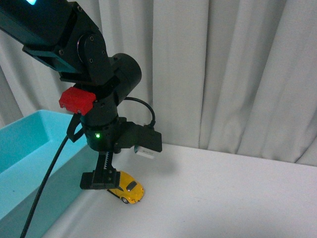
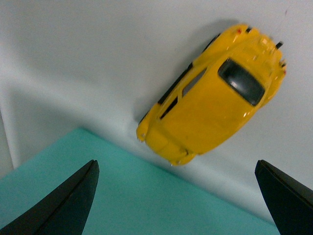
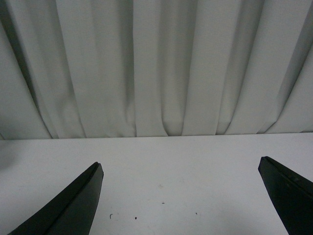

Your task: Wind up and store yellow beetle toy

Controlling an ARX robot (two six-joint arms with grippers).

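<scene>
The yellow beetle toy stands on its wheels on the white table, close beside the wall of the teal box. My left gripper hangs just above and left of it, open and holding nothing. In the left wrist view the beetle toy lies beyond the two dark fingertips, near the box's teal edge. The left gripper is spread wider than the car. My right gripper is open over bare table and does not show in the front view.
The teal box fills the left side of the front view, its open top facing up. A pleated white curtain hangs behind the white table. The left arm's black cable droops over the box.
</scene>
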